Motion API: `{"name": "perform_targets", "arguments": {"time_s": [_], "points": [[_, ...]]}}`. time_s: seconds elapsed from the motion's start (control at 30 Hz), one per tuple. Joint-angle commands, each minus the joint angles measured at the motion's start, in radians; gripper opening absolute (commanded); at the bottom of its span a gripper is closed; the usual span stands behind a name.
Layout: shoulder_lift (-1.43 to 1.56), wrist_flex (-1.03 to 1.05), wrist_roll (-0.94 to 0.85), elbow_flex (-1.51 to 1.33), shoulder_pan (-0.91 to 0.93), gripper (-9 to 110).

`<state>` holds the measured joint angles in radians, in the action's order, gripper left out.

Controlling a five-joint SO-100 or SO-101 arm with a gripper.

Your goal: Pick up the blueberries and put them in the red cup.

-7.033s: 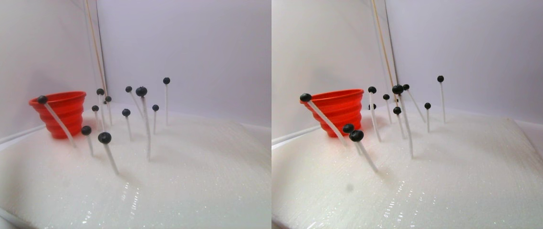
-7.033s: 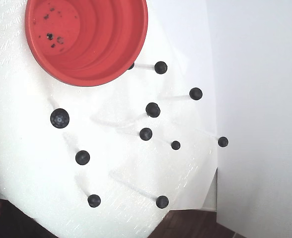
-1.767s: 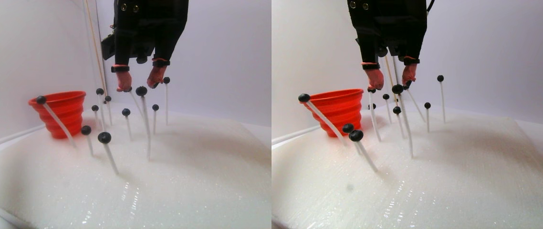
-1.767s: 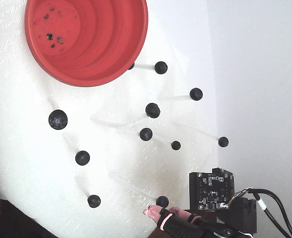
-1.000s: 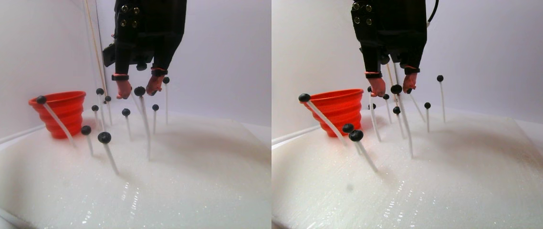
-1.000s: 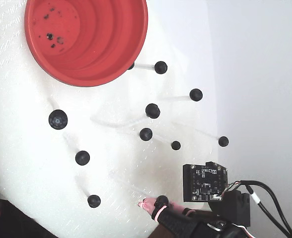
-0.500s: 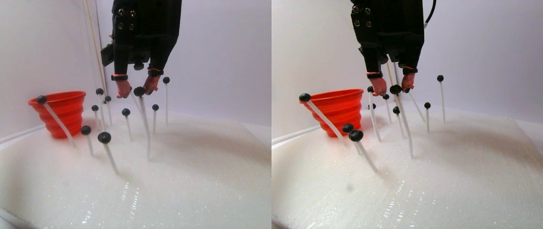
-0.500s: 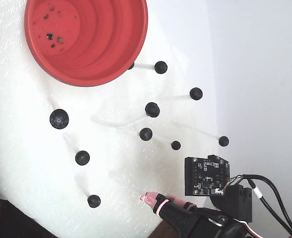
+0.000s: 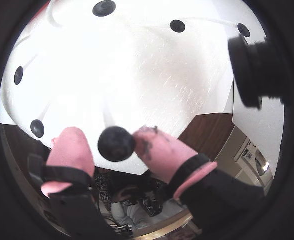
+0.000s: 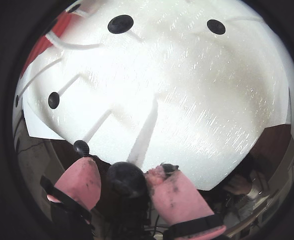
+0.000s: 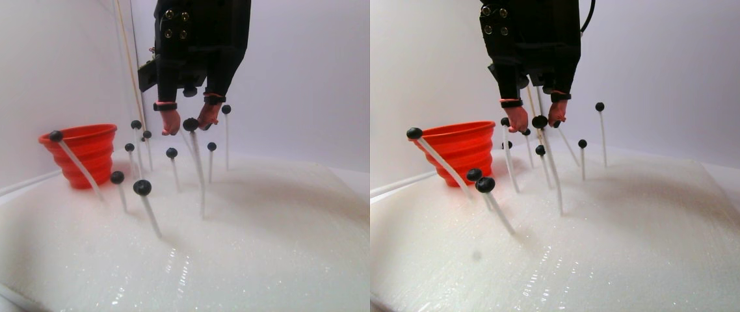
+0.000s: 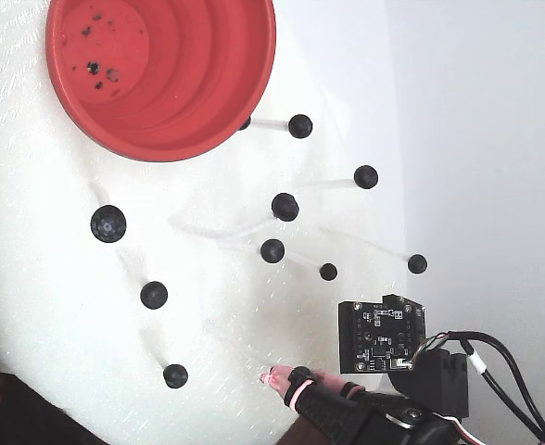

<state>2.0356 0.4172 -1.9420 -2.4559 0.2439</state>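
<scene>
Several blueberries sit on thin white stalks stuck in white foam; one large one (image 12: 108, 223) stands left of the group. The red cup (image 12: 189, 111) stands at the top left in the fixed view and at the left (image 11: 84, 156) in the stereo pair view. My gripper (image 11: 189, 122), with pink fingertips, hangs over the group's near edge. One blueberry (image 9: 116, 143) lies between the fingers, still on its stalk. In both wrist views it touches the right finger (image 10: 169, 192), and a narrow gap shows beside the left finger (image 10: 82, 180). The gripper (image 9: 108, 137) is open.
The white foam sheet (image 11: 246, 247) covers the table, and its lower edge (image 12: 254, 431) meets dark wood. A thin wooden rod (image 11: 126, 58) leans in the back corner. A black circuit board (image 12: 381, 336) rides on the arm. Slanted stalks crowd the space toward the cup.
The arm has come into view since 7 s ago. Its fingers have dropped to either side of the blueberry and drawn closer together. Little has moved in the last half second.
</scene>
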Motion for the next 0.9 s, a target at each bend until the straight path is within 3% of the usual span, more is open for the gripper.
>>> {"name": "perform_targets", "arguments": {"time_s": [0.0,0.87], "points": [[0.032,0.002,-0.008,0.028,0.014,17],[0.074,0.008,-0.009,0.032,0.005,11]]}}
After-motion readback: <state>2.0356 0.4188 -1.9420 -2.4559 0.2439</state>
